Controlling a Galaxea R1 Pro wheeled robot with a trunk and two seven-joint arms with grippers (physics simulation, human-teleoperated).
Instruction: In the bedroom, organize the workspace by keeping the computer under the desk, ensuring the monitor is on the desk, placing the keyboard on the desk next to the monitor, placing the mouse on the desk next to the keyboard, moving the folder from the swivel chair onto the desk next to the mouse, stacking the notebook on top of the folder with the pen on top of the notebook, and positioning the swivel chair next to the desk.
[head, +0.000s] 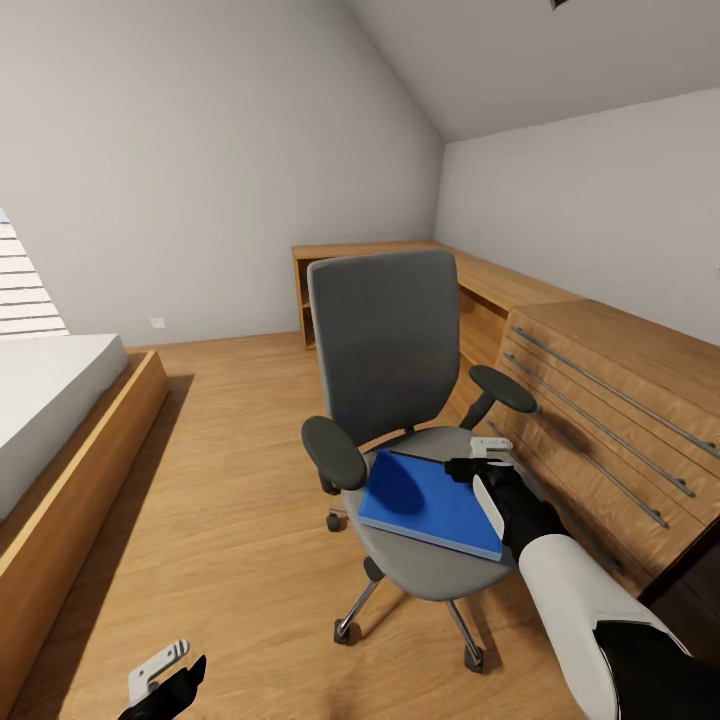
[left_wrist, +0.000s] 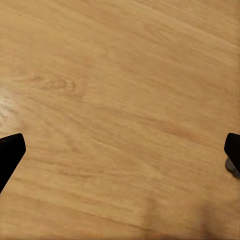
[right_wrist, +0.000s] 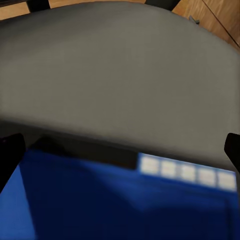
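Bright blue flat folder lies on the swivel chair seat; my right fingers spread at its edge, left fingers spread, tips cropped

At the centre of the head view the swivel chair is grey on back and seat, with black armrests and a chrome base. The folder on its seat is bright blue; in the right wrist view it shows a row of pale squares along one edge. The floor is warm light wood with visible grain. Lower right, the right tool is black and white. The walls are off-white.
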